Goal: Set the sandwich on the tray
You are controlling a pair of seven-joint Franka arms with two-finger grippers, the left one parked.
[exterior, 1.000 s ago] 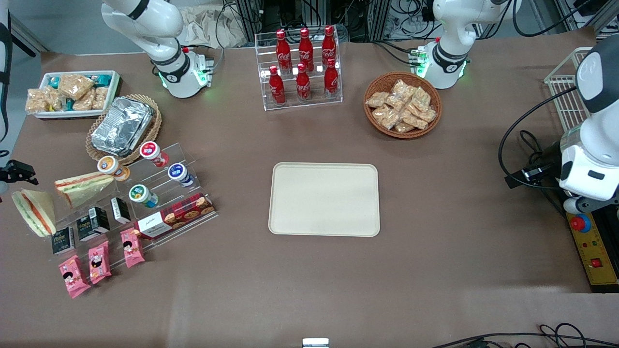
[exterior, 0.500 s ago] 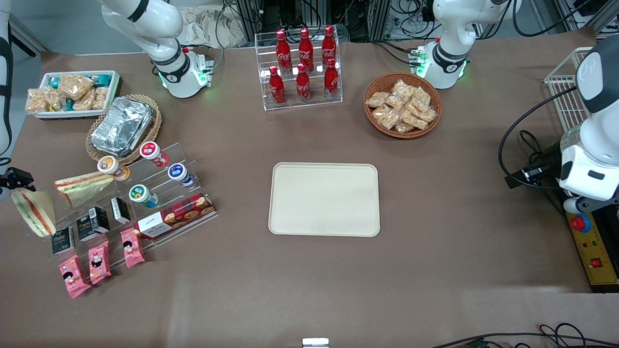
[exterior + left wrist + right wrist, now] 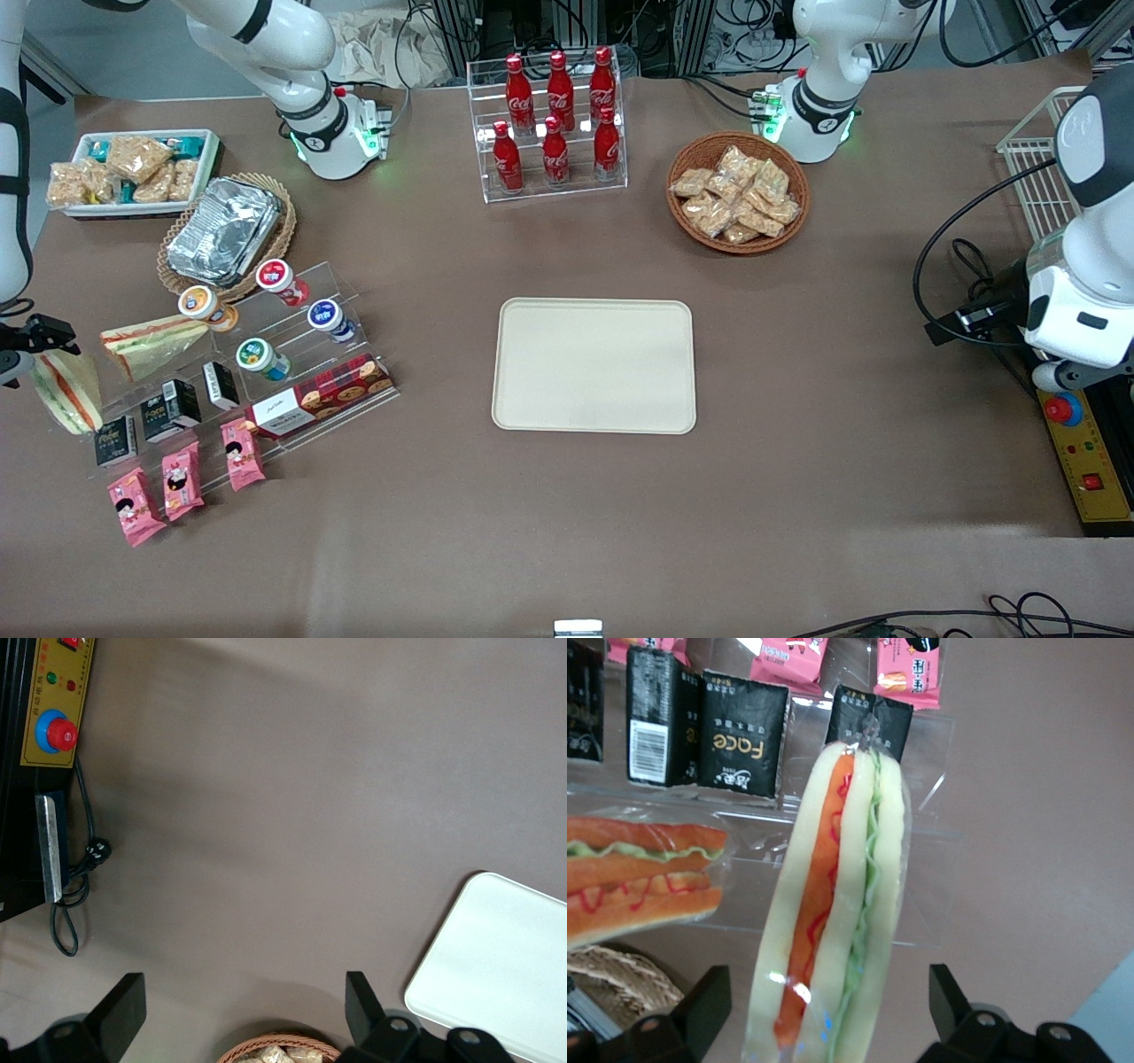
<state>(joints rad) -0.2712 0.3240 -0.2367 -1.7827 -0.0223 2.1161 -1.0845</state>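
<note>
The sandwich [image 3: 69, 395], a wrapped white-bread wedge with a broad orange-red and green stripe, stands on the table at the working arm's end, beside the clear snack shelf. My right gripper [image 3: 27, 347] hangs just above its corner farthest from the front camera. In the right wrist view the gripper [image 3: 828, 997] is open, its fingers [image 3: 709, 997] apart from the sandwich [image 3: 837, 904] on either side. The cream-beige tray [image 3: 594, 365] lies mid-table, well away toward the parked arm, and also shows in the left wrist view [image 3: 505, 966].
A paler twin wedge [image 3: 151, 341] lies on the clear shelf [image 3: 345, 292] close by, with black cartons [image 3: 168, 409], pink packets [image 3: 182, 478], yogurt cups and a biscuit box. A foil-filled basket [image 3: 226, 232], a snack bin [image 3: 133, 168], a cola rack [image 3: 554, 124] and a snack basket [image 3: 737, 193] stand farther back.
My right gripper has come down over the sandwich and now covers its corner farthest from the front camera. The sandwich has not moved.
</note>
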